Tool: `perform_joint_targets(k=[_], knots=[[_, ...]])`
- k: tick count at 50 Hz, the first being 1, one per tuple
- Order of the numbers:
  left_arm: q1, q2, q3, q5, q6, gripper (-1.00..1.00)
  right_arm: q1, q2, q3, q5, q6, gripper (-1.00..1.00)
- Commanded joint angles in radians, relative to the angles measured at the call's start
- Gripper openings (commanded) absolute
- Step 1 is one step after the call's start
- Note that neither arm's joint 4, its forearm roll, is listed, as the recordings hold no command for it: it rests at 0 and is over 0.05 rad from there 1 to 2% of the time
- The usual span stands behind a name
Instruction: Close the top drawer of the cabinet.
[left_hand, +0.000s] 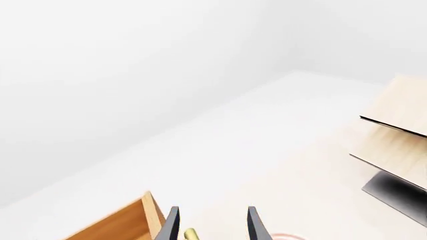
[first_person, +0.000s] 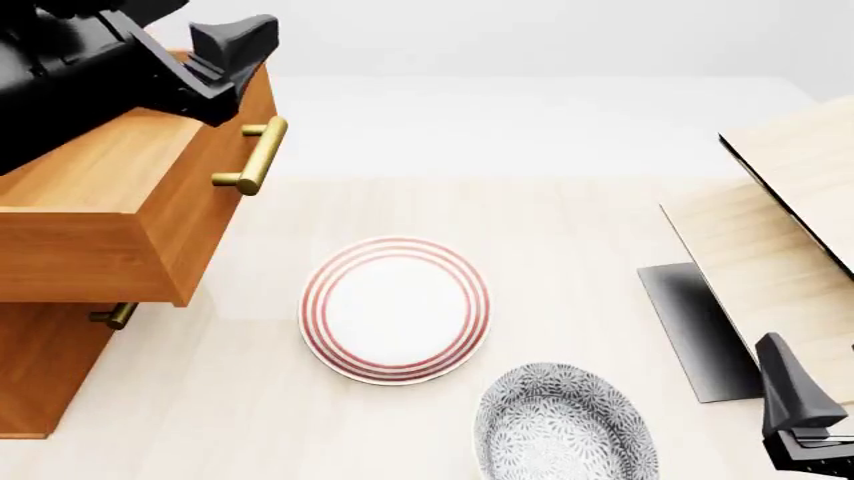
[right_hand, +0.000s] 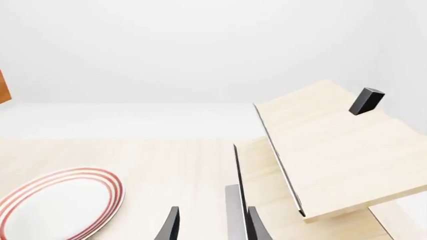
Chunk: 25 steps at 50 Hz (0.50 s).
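Note:
The cabinet (first_person: 40, 370) stands at the table's left edge. Its top drawer (first_person: 120, 200) is pulled out toward the table's middle, with the brass handle (first_person: 254, 155) on its front. The lower drawer's handle (first_person: 114, 316) shows beneath it. My left gripper (first_person: 238, 40) hovers over the drawer's front top edge, just above and behind the handle. In the left wrist view the left gripper (left_hand: 213, 227) is open and empty, with the drawer's corner (left_hand: 127, 220) and a bit of the handle (left_hand: 190, 233) beside its fingers. My right gripper (first_person: 801, 400) is open and empty at the near right.
A red-ringed white plate (first_person: 394, 310) lies mid-table, and a grey patterned bowl (first_person: 567, 425) sits at the near edge. A pale wood box (first_person: 787, 220) with a dark panel (first_person: 694, 330) fills the right side. A small dark block (right_hand: 365, 101) sits on it.

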<state>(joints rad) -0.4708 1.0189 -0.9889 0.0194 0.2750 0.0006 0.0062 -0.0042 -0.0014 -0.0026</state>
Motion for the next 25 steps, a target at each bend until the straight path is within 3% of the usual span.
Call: perform_joint_targets(k=[1, 25], knots=[[-0.038, 0.100, -0.031, -0.009, 0.024, 1.00, 0.000, 0.000, 0.000, 0.000, 0.000, 1.00], [-0.087, 0.247, -0.107, 0.002, 0.018, 1.00, 0.000, 0.000, 0.000, 0.000, 0.000, 1.00]])
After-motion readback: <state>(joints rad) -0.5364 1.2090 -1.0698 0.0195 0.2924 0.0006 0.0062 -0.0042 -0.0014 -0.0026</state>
